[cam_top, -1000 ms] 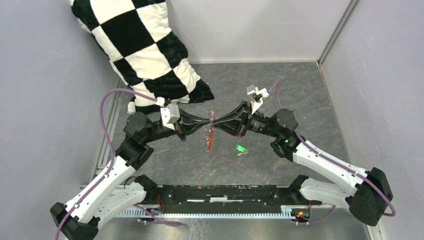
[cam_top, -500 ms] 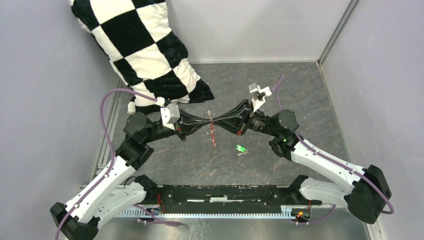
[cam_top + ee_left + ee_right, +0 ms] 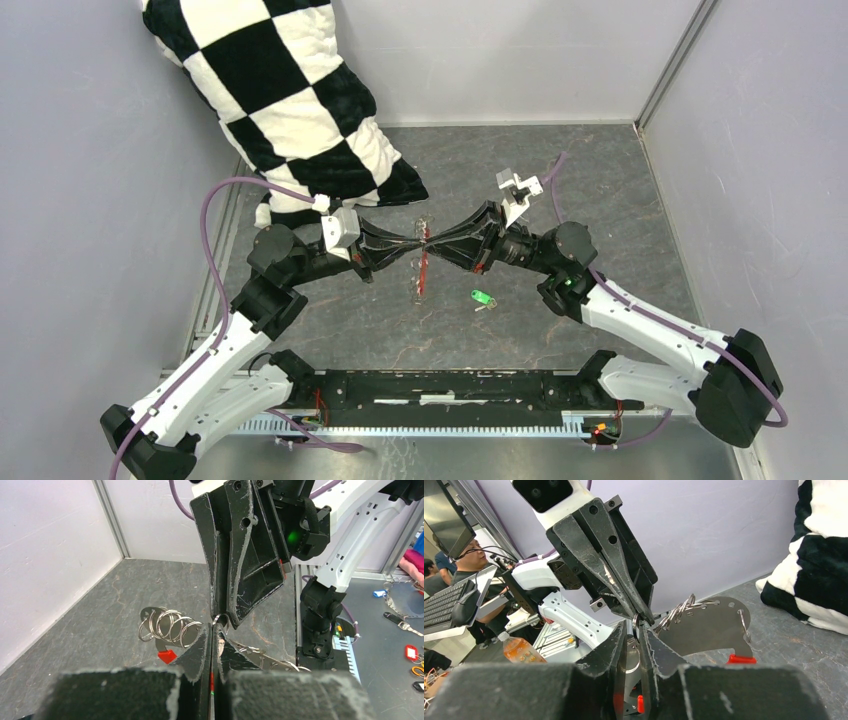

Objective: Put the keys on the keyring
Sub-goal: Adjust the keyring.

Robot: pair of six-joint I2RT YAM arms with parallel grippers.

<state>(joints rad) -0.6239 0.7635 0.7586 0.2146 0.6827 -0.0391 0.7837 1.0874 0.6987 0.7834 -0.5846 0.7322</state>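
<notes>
The keyring hangs in mid-air over the table's middle, and its red tag (image 3: 423,272) dangles below the fingertips. My left gripper (image 3: 413,243) and my right gripper (image 3: 436,240) meet tip to tip, and only the left is shut on the keyring's thin silvery ring (image 3: 221,620). The ring also shows in the right wrist view (image 3: 635,624), between my right fingers. A grey metal plate strung with several rings (image 3: 167,626) hangs with it, and it shows in the right wrist view too (image 3: 709,625). The green-headed key (image 3: 482,297) lies loose on the table, just right of the tag and below my right gripper.
A black-and-white checkered pillow (image 3: 270,90) leans in the back left corner, close behind the left arm. Grey walls close in the left, back and right sides. The arms' black base rail (image 3: 450,385) runs along the near edge.
The hanging red tag has swung a little and now hangs straight down. The right wrist has turned slightly. Both grippers stay tip to tip at the ring.
</notes>
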